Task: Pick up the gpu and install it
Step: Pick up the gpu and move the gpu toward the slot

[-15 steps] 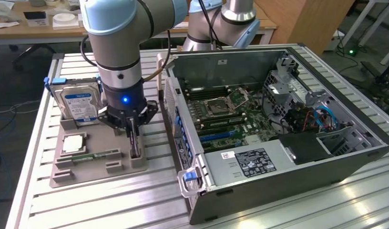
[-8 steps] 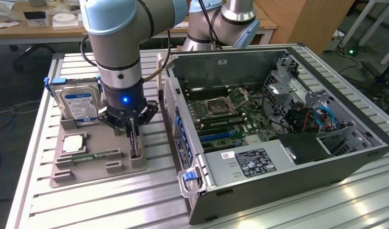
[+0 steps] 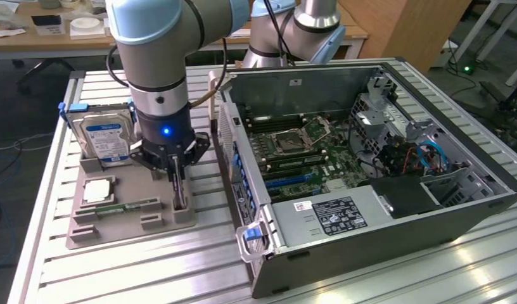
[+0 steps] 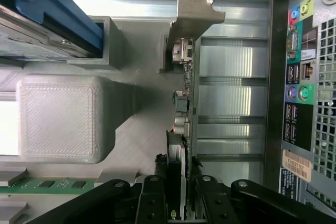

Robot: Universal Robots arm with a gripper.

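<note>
The gpu [image 3: 179, 194] stands on edge in a slot of the grey holder tray [image 3: 114, 228], on the side nearest the computer case. In the wrist view the gpu [image 4: 188, 95] is seen edge-on, its silver end bracket [image 4: 192, 14] pointing away from the fingers. My gripper [image 3: 175, 170] reaches straight down over it. The black fingers [image 4: 152, 200] sit on either side of the card, and the gripper [image 4: 178, 205] is shut on its upper edge. The card's lower edge is hidden in the slot.
On the same tray stand a silver hard drive with a blue-white label [image 3: 106, 139], a square silver chip [image 3: 98, 190] and a narrow green memory stick [image 3: 127, 207]. The open computer case [image 3: 461, 209] lies at the exterior view's right, motherboard [image 3: 301, 152] exposed, rear ports [image 4: 299, 77] close to the card.
</note>
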